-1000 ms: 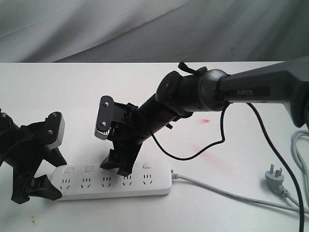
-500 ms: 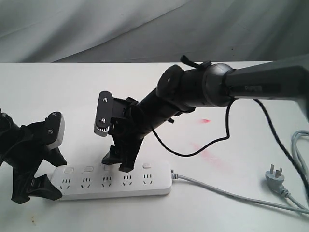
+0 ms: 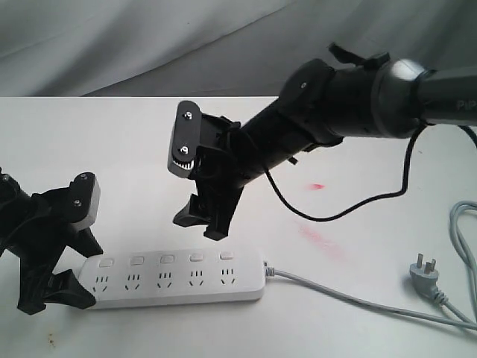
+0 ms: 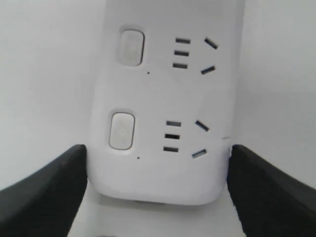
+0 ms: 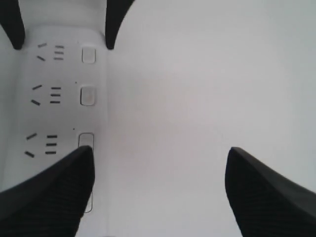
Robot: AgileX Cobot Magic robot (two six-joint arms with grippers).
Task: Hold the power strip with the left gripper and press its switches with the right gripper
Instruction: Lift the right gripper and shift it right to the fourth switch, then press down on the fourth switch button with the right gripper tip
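Presently, at the 9 o'clock end of the power strip [image 3: 175, 277], which lies flat on the tabletop [image 3: 112, 149] near 6 o'clock of the exterior view, the left pincer [image 3: 58, 297] is clamped across its sides. The right pincer [image 3: 203, 224] is held open and empty, clear above the switches [image 3: 165, 259], at their 12 o'clock. Pressing is judged in hand; a descent onto one switch with a single fingertip is called for next.

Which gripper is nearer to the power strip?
Left. The left gripper clasps one end of the power strip between its jaws; the right gripper hangs open above its middle, not touching it.
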